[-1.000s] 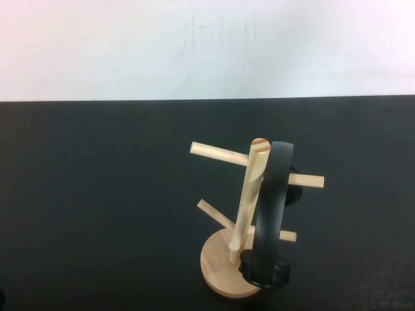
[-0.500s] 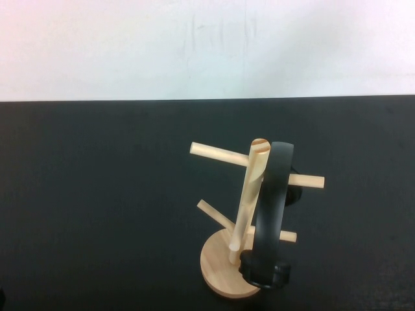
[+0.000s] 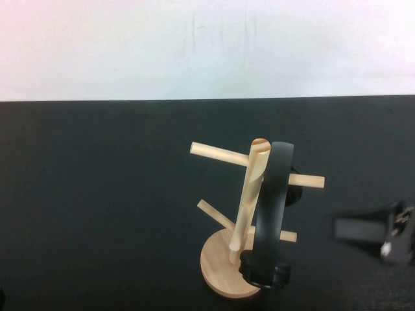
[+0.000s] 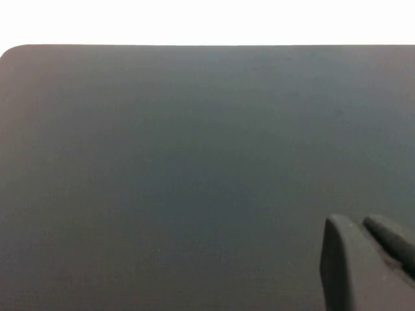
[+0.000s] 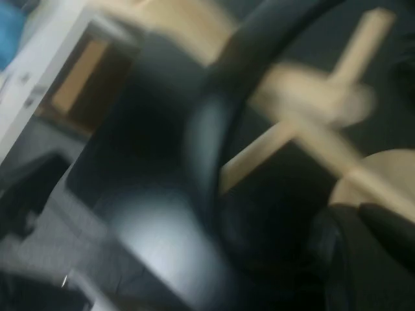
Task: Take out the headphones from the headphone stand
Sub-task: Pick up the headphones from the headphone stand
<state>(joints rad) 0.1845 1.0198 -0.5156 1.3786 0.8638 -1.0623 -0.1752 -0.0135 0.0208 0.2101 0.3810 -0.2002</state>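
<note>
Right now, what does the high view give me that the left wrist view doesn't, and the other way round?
Of the two, only the high view shows the headphones hanging on the headphone stand, with the right gripper entering from the right, apart from them. Only the left wrist view shows the left gripper, over bare table, away from the work. Both share the black table.

Black right tool [image 3: 373,230], white fitting.

A lab-style test bench, probably: a bare black table [image 3: 97,194] against a plain white wall [image 3: 130,45], with blurred shelving or furniture [image 5: 71,84] beyond the right gripper [image 3: 363,228].
</note>
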